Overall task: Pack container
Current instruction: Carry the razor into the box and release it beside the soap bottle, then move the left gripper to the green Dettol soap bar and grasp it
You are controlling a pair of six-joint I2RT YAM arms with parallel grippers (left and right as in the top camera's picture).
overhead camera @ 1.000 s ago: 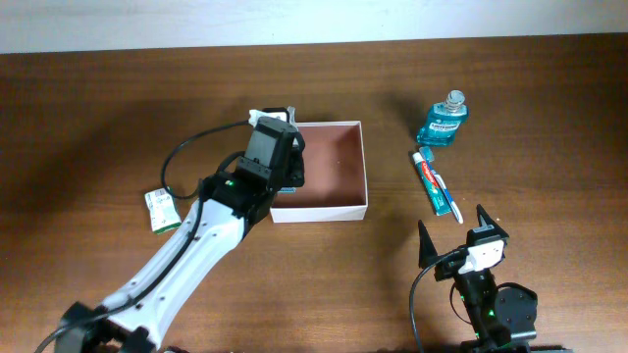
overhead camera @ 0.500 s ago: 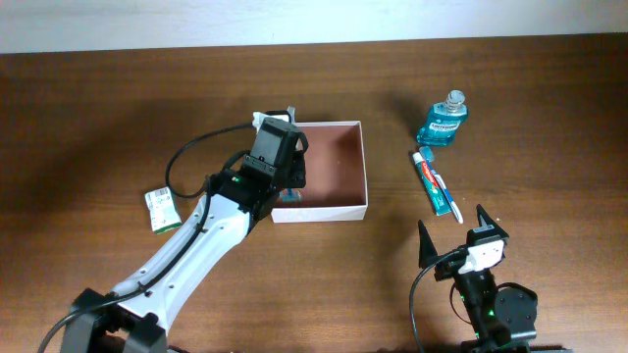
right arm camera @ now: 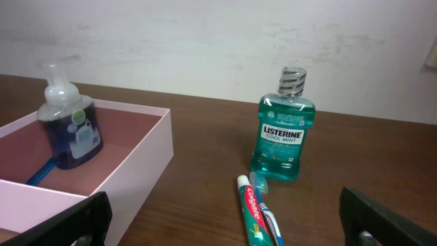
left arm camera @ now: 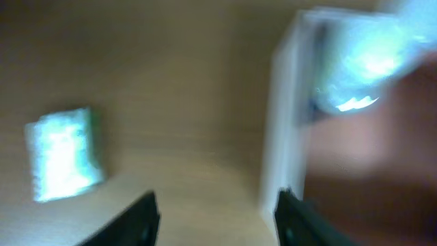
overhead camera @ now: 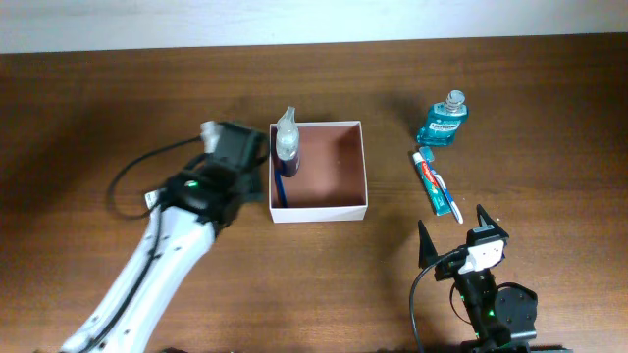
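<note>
Packing partly done: the container (overhead camera: 319,212), a shallow white-walled box with a reddish-brown floor at the middle of the desk (overhead camera: 98,98), holds a soap pump bottle (overhead camera: 286,145) and what may be a blue toothbrush (overhead camera: 282,186). Left to pack: mouthwash (overhead camera: 446,122) and toothpaste (overhead camera: 433,182) to its right, a green packet (left arm camera: 63,154) to its left. Just left of it the left hand (left arm camera: 217,205) gapes empty; the right hand (overhead camera: 453,233) rests spread.

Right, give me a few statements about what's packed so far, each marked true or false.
1. The soap pump bottle stands upright inside the container. True.
2. The mouthwash bottle is in the container. False: it stands outside it on the table.
3. The left gripper is shut on the soap pump bottle. False: it is open and empty, beside the container's wall.
4. The toothpaste tube lies outside the container. True.
</note>
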